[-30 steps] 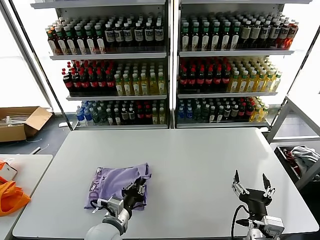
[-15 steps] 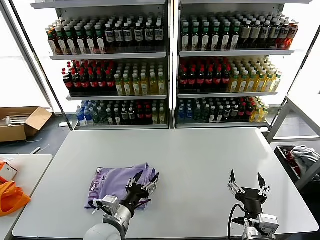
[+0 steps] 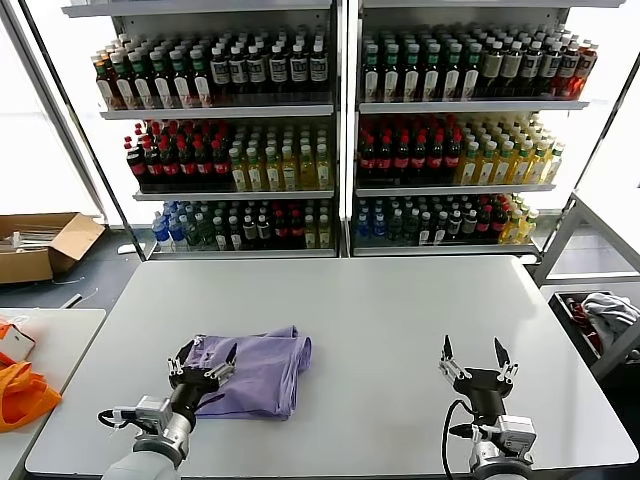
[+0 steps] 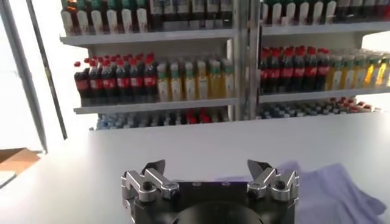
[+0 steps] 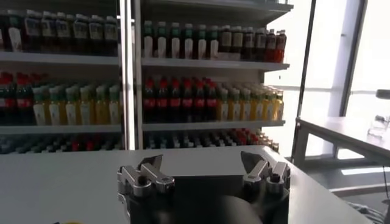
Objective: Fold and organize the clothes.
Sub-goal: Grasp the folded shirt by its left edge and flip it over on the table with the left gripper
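The lavender T-shirt [image 3: 262,371] lies folded into a small bundle on the white table [image 3: 380,310], left of the middle and near the front edge. My left gripper [image 3: 201,364] hovers over the bundle's left end, open, with nothing between its fingers. In the left wrist view the left gripper [image 4: 207,171] stands wide apart, and a part of the T-shirt [image 4: 332,193] shows to one side of it. My right gripper [image 3: 471,366] is open and empty over bare table at the front right. The right wrist view shows the right gripper [image 5: 201,162] wide open above the tabletop.
Orange fabric [image 3: 22,394] lies on a side table [image 3: 60,330] at the far left. A cardboard box [image 3: 42,245] sits on the floor behind it. Shelves of bottles [image 3: 340,140] stand beyond the table's far edge. A bin of clothes [image 3: 603,318] is at the right.
My left gripper opened, let go of the T-shirt and moved from its right part to its left end. The right gripper drifted a little to the left, still open.
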